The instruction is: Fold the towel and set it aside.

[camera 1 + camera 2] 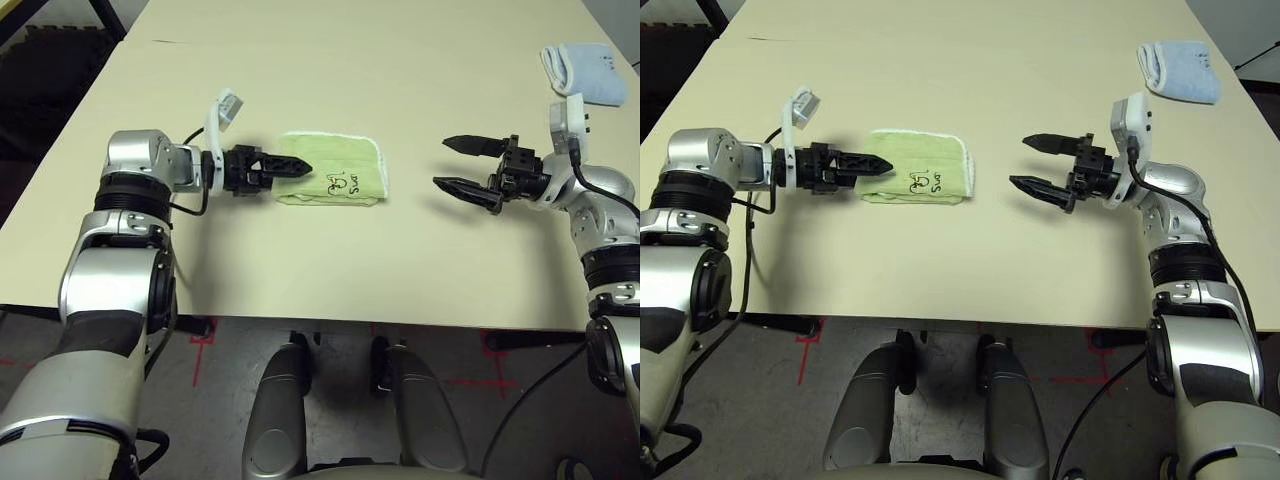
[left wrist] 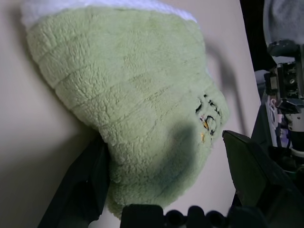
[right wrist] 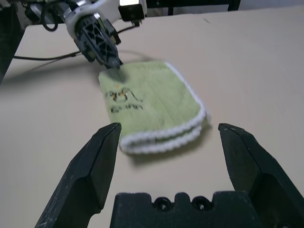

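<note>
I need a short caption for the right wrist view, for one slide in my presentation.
Open right gripper faces the folded green towel on the table; the left gripper is at its far edge.

Both grippers' fingers spread wide, pointing inward

A light green towel [image 1: 335,172] edged in white, bearing dark embroidery, lies on a beige tabletop [image 1: 330,80]; a pale blue towel [image 1: 585,72] sits beyond black-fingered tools on silver arms.
</note>
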You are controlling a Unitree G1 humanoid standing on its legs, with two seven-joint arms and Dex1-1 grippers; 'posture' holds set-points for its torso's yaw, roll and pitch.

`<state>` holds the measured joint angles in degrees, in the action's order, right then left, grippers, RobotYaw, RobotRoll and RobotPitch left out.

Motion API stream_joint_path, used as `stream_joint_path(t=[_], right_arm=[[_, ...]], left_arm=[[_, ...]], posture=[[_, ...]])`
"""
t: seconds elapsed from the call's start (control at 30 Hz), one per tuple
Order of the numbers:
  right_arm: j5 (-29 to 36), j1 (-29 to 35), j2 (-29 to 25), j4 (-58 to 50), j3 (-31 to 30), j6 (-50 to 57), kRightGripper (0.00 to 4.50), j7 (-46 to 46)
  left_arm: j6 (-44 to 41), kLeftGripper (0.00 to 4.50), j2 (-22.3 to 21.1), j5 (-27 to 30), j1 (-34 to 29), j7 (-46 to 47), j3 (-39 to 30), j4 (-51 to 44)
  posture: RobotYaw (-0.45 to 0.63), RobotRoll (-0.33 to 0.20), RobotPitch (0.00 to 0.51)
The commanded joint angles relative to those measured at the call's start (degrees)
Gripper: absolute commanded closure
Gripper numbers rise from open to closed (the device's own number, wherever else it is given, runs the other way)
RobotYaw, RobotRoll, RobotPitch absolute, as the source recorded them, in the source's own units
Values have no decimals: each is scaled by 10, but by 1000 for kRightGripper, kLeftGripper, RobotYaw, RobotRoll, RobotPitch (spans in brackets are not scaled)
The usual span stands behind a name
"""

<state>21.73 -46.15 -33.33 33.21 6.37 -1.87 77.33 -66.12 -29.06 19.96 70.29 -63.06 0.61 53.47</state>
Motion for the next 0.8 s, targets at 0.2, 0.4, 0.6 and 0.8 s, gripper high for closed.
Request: stream_joint_path(t=[0.2,0.4,0.6,0.8], right_arm=[[17,40,0,-140,-4,90,0,-52],[27,61,-3,-204,-5,127,0,-76],[44,100,-7,-306,-2,179,0,-113],[53,130,-12,-275,20,151,0,-103]], left_arm=[[3,1302,7,-11,-1,8,5,9],[2,3665,9,-12,-2,12,2,10],[1,4473,13,-10,-4,20,-3,7],[21,4473,13,-1,7,55,-41,16]], posture=[[-58,0,261],[-58,0,261],[-58,0,253],[-56,0,256]])
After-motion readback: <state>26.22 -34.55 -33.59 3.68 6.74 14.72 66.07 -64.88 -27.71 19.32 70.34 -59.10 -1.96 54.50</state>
